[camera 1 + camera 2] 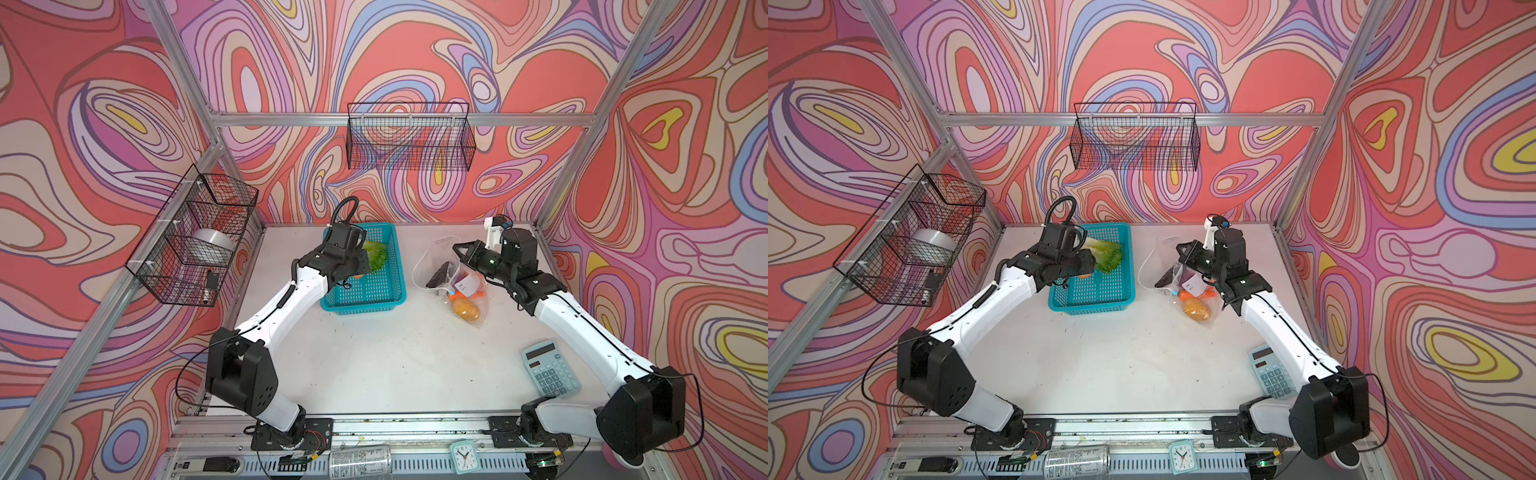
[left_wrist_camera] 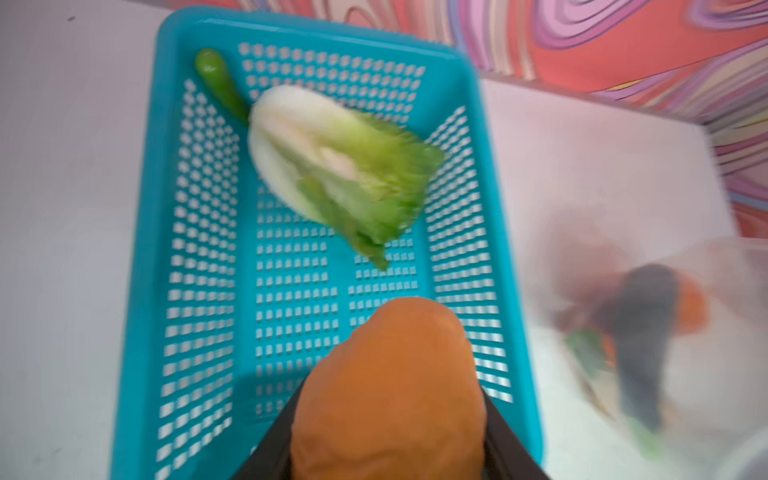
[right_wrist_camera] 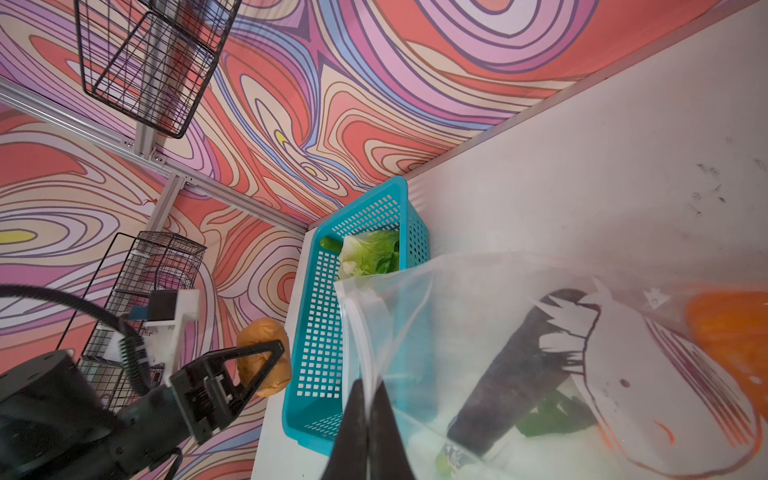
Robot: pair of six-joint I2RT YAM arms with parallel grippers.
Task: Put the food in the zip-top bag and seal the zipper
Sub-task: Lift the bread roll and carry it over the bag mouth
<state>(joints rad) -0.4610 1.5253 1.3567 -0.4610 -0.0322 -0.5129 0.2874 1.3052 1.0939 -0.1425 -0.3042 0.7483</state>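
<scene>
My left gripper (image 2: 388,419) is shut on a tan potato (image 2: 388,365) and holds it above the near end of the teal basket (image 1: 374,299). In the basket lie the cabbage (image 1: 376,255) and a small green piece (image 2: 216,75). To the right, the clear zip-top bag (image 1: 436,257) lies on the table with its mouth raised. My right gripper (image 3: 368,386) is shut on the zipper strip (image 3: 357,332) at the bag's mouth. Inside the bag are a dark eggplant (image 3: 511,374), another potato (image 1: 465,309) and orange pieces (image 3: 731,328). I cannot see the slider tab.
A light-blue calculator (image 1: 550,368) lies at the right front beside the right arm. Black wire baskets hang on the back wall (image 1: 409,137) and the left wall (image 1: 191,237). A can (image 1: 360,459) and a small clock (image 1: 462,451) sit on the front rail.
</scene>
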